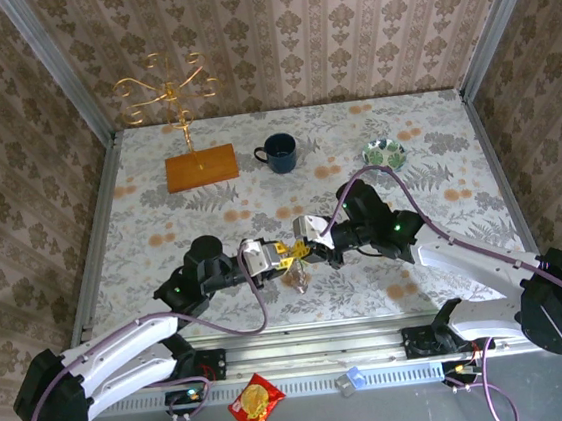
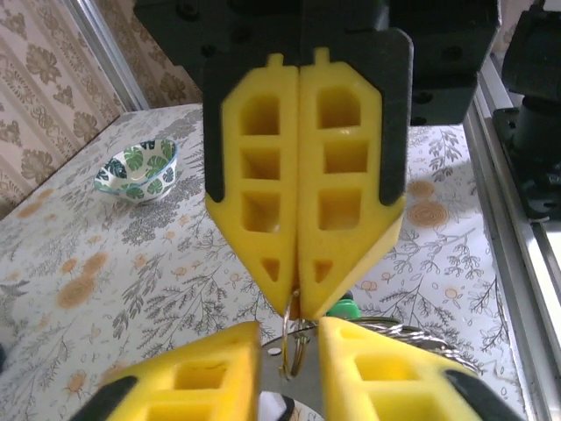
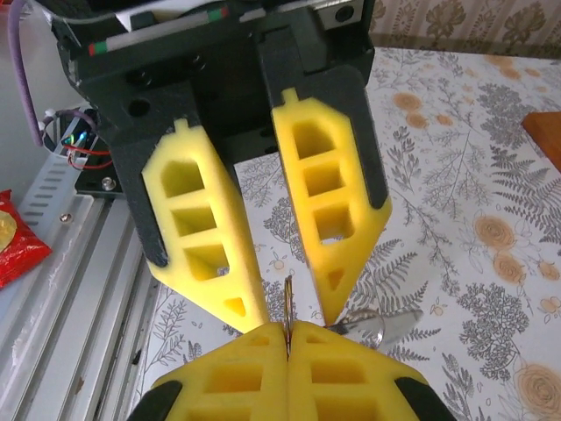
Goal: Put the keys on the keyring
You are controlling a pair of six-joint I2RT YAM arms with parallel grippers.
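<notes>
Pinching the keyring (image 3: 287,300) edge-on, the right claw (image 3: 287,331) has its fingers pressed together on the thin upright metal loop, above the bench (image 1: 435,244) midway between the arms. The left claw (image 2: 289,338) faces it tip to tip, fingers spread either side of the ring. A green-headed key (image 2: 347,309) sits just beside the ring; whether it is threaded I cannot tell. The bowl (image 2: 131,186) looks empty; the mug (image 1: 282,164) is too dark inside to judge.

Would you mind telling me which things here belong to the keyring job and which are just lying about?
Job: keyring, grey strap, green-headed key.
Lying about: mug, leaf-patterned bowl, gold wire stand, red snack packet.
</notes>
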